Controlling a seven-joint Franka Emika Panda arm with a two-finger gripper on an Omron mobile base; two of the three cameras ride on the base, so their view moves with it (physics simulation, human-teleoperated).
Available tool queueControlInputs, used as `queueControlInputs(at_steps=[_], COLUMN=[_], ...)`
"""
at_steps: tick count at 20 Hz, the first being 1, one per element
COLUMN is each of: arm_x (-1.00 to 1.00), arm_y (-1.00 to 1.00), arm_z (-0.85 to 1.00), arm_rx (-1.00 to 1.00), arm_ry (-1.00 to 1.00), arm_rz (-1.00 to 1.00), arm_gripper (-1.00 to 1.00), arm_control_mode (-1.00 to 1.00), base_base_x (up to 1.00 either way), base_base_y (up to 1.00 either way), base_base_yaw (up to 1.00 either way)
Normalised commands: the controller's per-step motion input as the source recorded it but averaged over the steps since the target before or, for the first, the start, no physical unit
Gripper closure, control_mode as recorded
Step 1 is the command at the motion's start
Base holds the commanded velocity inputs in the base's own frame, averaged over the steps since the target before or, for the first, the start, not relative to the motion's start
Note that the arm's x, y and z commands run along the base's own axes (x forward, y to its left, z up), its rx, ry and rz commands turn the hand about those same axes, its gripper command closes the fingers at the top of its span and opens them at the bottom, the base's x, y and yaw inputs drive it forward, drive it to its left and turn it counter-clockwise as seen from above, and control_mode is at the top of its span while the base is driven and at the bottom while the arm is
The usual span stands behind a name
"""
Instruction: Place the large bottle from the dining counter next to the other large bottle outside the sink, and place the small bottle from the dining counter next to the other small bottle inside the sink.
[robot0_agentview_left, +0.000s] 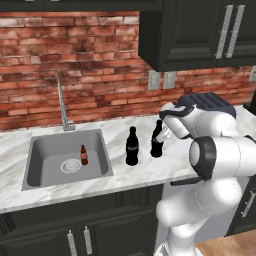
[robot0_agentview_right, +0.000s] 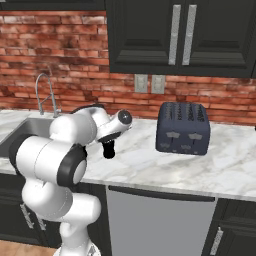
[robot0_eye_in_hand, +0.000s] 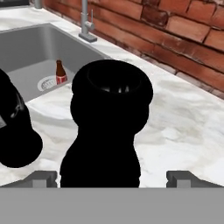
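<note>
Fingers (robot0_eye_in_hand: 43, 178) spread wide, either side of bottle (robot0_eye_in_hand: 107, 131), frame centre, clamping nothing | gripper (robot0_agentview_left: 159, 142) at bottle neck; second large bottle (robot0_agentview_left: 132, 146) just left, small bottle (robot0_agentview_left: 84, 155) in sink (robot0_agentview_left: 35, 150) | we'd lift straight up, not nudging it | open counter (robot0_agentview_left: 125, 172) right; sink rim left.

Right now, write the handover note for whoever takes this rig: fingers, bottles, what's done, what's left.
Gripper: fingers spread wide either side of the second large bottle, not closed on it.
That bottle stands upright on the counter right of the sink, beside the other large bottle, a gap between them.
One small bottle stands in the sink by the drain.
Done: large bottle appears placed.
Left: back the hand off, then bring the small bottle from the dining counter into the sink.
</note>
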Motion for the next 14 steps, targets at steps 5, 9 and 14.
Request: queueControlInputs(at_steps=[5,9,14], arm_x=[0.0,0.0,0.0], arm_y=[0.0,0.0,0.0], arm_z=[0.13,0.12,0.12], arm_rx=[0.0,0.0,0.0], arm_ry=[0.0,0.0,0.0], arm_rz=[0.0,0.0,0.0], arm_gripper=[-1.0,-1.0,-1.0], arm_control_mode=[-1.0,-1.0,-1.0], base_base_x=[0.0,0.0,0.0], base_base_y=[0.0,0.0,0.0], base_base_yaw=[0.0,0.0,0.0])
